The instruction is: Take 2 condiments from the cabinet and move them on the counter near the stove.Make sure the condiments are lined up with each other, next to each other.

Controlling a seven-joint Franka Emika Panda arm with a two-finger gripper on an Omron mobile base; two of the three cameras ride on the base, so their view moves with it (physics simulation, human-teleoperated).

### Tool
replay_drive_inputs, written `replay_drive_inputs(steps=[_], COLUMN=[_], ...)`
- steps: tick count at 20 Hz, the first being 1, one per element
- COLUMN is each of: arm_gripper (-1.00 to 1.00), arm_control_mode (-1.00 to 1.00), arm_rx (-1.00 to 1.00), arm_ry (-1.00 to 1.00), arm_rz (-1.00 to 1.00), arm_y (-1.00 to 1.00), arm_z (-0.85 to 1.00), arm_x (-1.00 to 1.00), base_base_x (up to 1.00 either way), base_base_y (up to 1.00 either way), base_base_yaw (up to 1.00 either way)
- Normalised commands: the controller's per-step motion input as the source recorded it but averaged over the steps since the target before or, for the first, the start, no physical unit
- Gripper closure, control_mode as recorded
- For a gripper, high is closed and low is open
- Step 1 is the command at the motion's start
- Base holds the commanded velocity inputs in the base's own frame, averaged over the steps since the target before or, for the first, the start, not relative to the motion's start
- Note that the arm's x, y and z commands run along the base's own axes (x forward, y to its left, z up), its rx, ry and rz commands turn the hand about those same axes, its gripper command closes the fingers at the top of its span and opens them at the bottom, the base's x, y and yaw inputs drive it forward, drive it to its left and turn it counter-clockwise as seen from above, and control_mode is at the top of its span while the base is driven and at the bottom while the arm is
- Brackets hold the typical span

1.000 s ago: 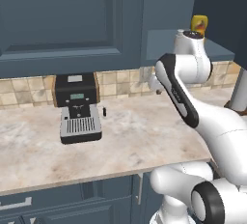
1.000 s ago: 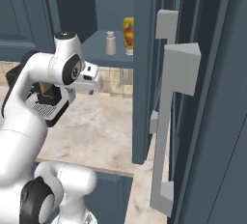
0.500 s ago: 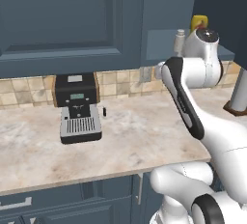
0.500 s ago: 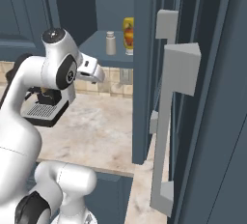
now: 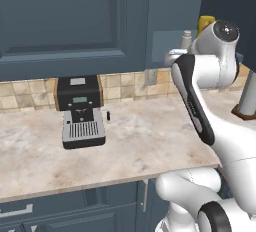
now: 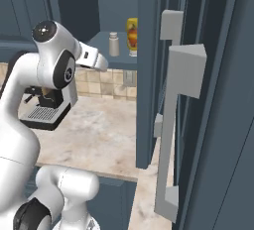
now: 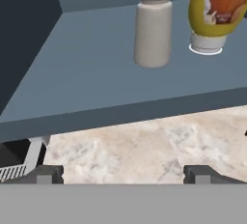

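The arm is raised high over the table (image 5: 150, 151), its upper link bent back and the wrist turned toward the open cabinet (image 6: 119, 6). The hand (image 7: 123, 172) is held level with the front edge of the shelf (image 7: 96, 88), just short of it, and is pointed into the cabinet. Its fingers (image 7: 46, 174) are spread wide apart and nothing is held between them; nothing is touched.

Two things are carried by the shelf, both upright and near its front. The shaker (image 7: 153, 22) is seen almost straight ahead of the hand; the bottle (image 7: 217, 10) stands just beside it, slightly further back, the two close but apart. From the right base view the shaker (image 6: 114, 44) is placed left of the bottle (image 6: 132, 35).

The shaker is pale grey-white, rounded, with a ribbed cap. The bottle is yellow and taller, with a red-orange label, and rests on a white cap-like foot.

On the table below, a black and silver coffee machine (image 5: 80, 113) stands against the tiled wall.
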Motion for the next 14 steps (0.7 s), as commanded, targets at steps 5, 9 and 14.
replay_drive_inputs(steps=[5, 9, 14], arm_gripper=[-1.00, -1.00, -1.00], arm_control_mode=[-1.00, -1.00, -1.00], arm_rx=[0.00, -0.01, -0.01], arm_ry=[-0.17, -0.22, -0.16], arm_rz=[0.00, 0.00, 0.00], arm_y=[-0.13, -0.15, -0.11], arm_z=[0.34, 0.14, 0.11], arm_x=[0.01, 0.09, 0.11], base_base_x=[0.00, 0.00, 0.00], base_base_y=[0.00, 0.00, 0.00], base_base_yaw=[0.00, 0.00, 0.00])
